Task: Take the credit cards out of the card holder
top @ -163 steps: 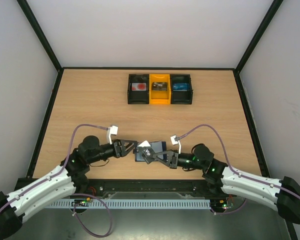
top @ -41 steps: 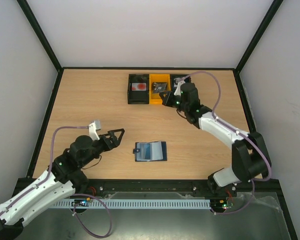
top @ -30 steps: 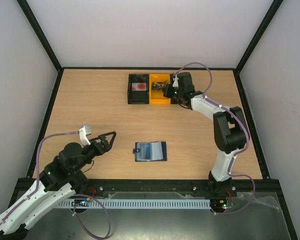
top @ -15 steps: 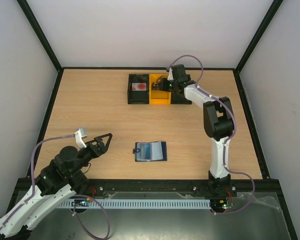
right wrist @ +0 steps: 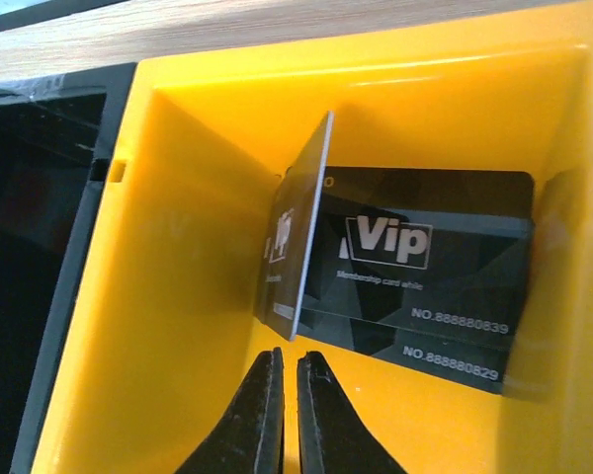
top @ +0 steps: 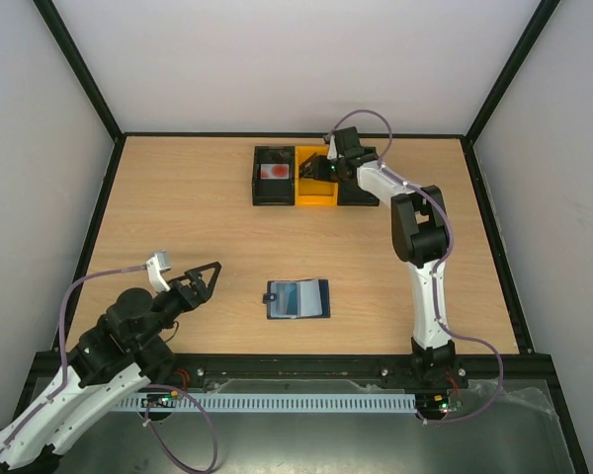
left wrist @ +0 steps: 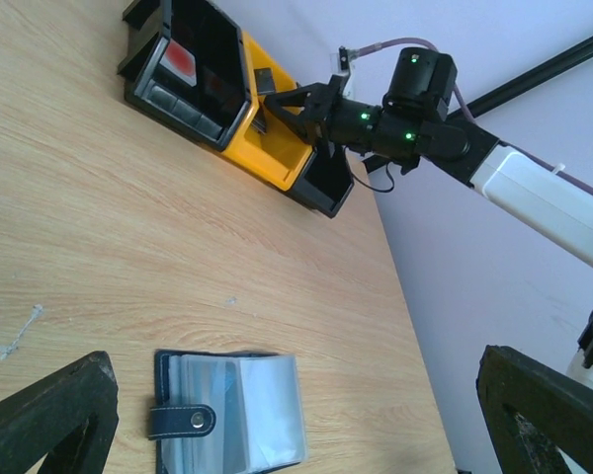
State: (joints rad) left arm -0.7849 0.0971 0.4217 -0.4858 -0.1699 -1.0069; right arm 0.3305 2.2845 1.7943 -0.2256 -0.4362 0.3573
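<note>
hanging high near the front edge of the table (top: 178, 197), the left claw (top: 200, 280) is spread as wide as it goes and holds nothing. it seems parked there to leave the work to the other arm. just ahead of its fingers lies the card holder (top: 298, 298), opened flat with its clear pockets up and its snap tab (left wrist: 183, 422) toward that claw, probably so the pockets can be reached from above. a blue card (top: 295, 294) seems to show in the sleeves, so the emptying looks unfinished.

far beyond, the right claw (right wrist: 290, 357) reaches into the yellow bin (right wrist: 178, 247), its fingers pressed almost together with only a slit between them and nothing in it. right past its tips a dark card (right wrist: 301, 237) stands on edge, tilted; whether the tips touch it cannot be told. judging by that pose, the bin serves as the drop place for cards. further from the claw, two black cards (right wrist: 425, 286) lie flat and overlapped. the upper reads "vip" and "no.888880839", the lower "no.888880829". the small print under the logo and the white marks on the standing card are unreadable. on the yellow bin's other side from the right arm, a black bin (top: 259, 188) holds a red-spotted card (top: 274, 171).
</note>
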